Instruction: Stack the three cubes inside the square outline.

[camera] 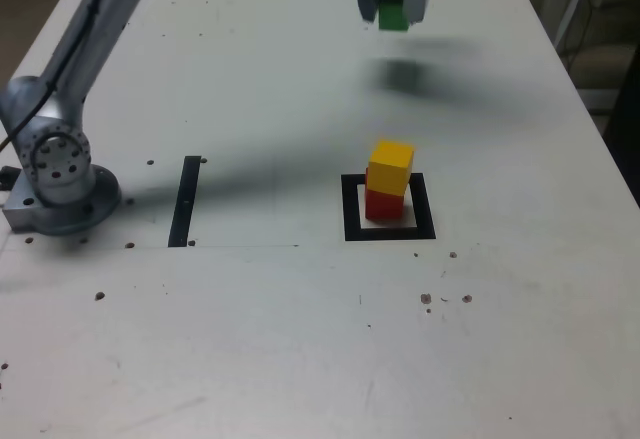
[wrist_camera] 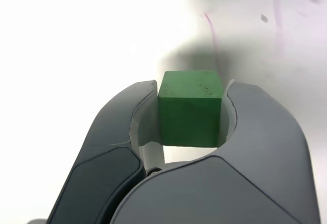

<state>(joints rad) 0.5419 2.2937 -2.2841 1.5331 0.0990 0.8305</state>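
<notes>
Pincer (camera: 393, 9) pinching green cube (wrist_camera: 190, 106), raised, well beyond the square outline (camera: 351, 209) holding yellow cube (camera: 391, 167) on red cube (camera: 384, 202). Recommend centring above yellow before lowering squarely.

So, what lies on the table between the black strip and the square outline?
Nothing: the exterior view shows bare table between strip and outline.

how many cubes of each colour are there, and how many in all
red cube: 1, at the bottom of the stack in the square outline
yellow cube: 1, on the red one
green cube: 1, held in the gripper
total: 3 cubes
</notes>
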